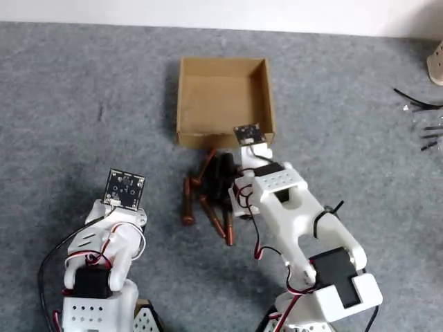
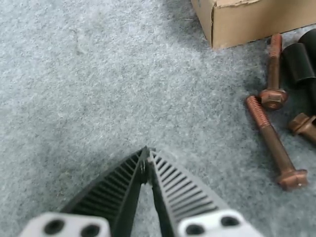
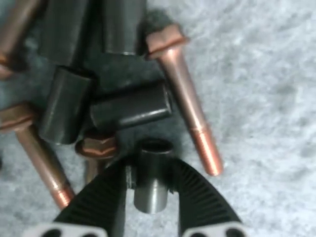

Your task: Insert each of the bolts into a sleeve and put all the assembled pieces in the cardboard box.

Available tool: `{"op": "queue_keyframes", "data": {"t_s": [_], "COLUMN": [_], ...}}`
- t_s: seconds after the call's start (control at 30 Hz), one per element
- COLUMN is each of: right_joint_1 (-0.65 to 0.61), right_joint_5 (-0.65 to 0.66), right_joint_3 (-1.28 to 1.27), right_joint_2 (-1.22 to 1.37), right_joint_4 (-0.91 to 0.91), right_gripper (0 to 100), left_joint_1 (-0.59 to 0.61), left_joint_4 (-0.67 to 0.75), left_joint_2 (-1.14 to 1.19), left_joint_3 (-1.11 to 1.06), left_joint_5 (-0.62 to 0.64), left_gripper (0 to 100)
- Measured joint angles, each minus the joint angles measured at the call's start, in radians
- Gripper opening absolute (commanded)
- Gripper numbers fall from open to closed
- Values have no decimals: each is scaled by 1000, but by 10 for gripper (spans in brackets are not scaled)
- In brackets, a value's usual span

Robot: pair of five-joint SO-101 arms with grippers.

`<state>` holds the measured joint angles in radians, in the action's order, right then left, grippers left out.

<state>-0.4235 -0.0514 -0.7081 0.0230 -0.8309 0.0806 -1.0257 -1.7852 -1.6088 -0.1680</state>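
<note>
The open cardboard box (image 1: 221,97) stands at the back centre on the grey carpet. Just in front of it lies a pile of copper bolts (image 1: 208,207) and black sleeves (image 1: 221,176). My right arm (image 1: 291,207) leans over this pile. My right gripper (image 3: 150,167) is shut on a black sleeve (image 3: 152,192), which lies flat between the fingers. More sleeves (image 3: 129,106) and bolts (image 3: 190,111) lie just beyond it. My left gripper (image 2: 147,154) is shut on nothing, above bare carpet to the left of the bolts (image 2: 274,143) and the box corner (image 2: 232,22).
Small black bits and cable ties (image 1: 423,124) lie at the far right of the carpet. A pale object (image 1: 436,62) sits at the back right edge. The left arm (image 1: 104,256) stands at the front left.
</note>
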Motion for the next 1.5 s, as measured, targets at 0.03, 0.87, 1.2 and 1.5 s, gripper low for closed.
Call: {"op": "queue_keyframes", "data": {"t_s": [0.03, 0.87, 1.2, 1.5], "right_joint_1": [3, 126, 178, 249], "right_joint_5": [0, 80, 80, 80], "right_joint_3": [0, -884, -967, -967], "right_joint_2": [0, -1359, -1788, -1835], "right_joint_4": [3, 354, 313, 201], "right_gripper": [5, 4, 4, 4], "left_joint_1": [0, 0, 0, 0], "left_joint_4": [0, 0, 0, 0], "left_joint_2": [0, 0, 0, 0], "left_joint_3": [0, 0, 0, 0], "left_joint_5": [0, 0, 0, 0], "left_gripper": [11, 11, 11, 11]}}
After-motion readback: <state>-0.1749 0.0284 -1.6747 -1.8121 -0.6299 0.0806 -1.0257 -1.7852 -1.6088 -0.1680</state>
